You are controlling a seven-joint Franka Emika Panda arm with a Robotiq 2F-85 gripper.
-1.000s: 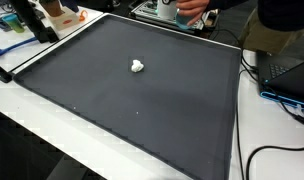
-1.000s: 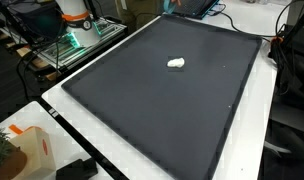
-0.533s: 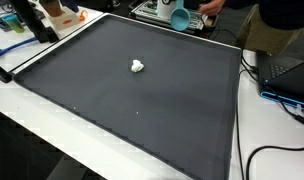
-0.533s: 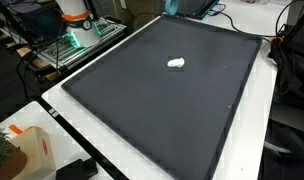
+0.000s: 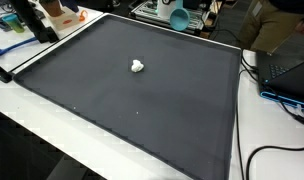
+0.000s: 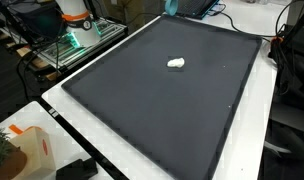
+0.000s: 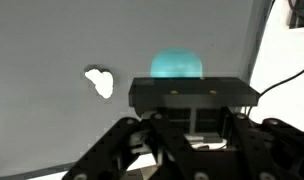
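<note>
Grey mat [image 5: 142, 110] covers most of the white bench [image 5: 32, 130]. Above it, the hand [image 7: 192, 100] is half open with a cup in it. The cup is blue-green. A small white lump [image 7: 98, 83] lies near the middle. A black cable [image 5: 292, 148] runs along one bench edge.

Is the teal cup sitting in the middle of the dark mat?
No, in an exterior view the teal cup hangs from the gripper above the dark mat, while only a small white lump lies near its middle.
</note>
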